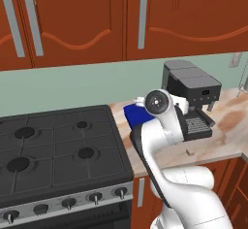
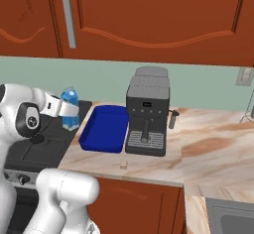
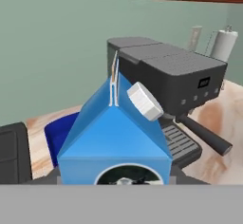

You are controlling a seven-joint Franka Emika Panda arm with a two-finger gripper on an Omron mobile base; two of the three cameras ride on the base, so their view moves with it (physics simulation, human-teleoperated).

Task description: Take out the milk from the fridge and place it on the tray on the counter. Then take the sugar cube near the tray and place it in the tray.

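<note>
Rendered home kitchen: black gas stove (image 1: 58, 150), red-brown wall cabinets (image 2: 149, 15), marble-patterned counter (image 2: 218, 144), grey espresso machine (image 2: 146, 116), pale green backsplash (image 1: 72, 85).

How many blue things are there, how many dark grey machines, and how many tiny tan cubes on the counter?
Blue things: 2, the milk held in the gripper and the tray
Dark grey machines: 1, the coffee machine
Tiny tan cubes: 1, the sugar cube
Total: 4
</note>
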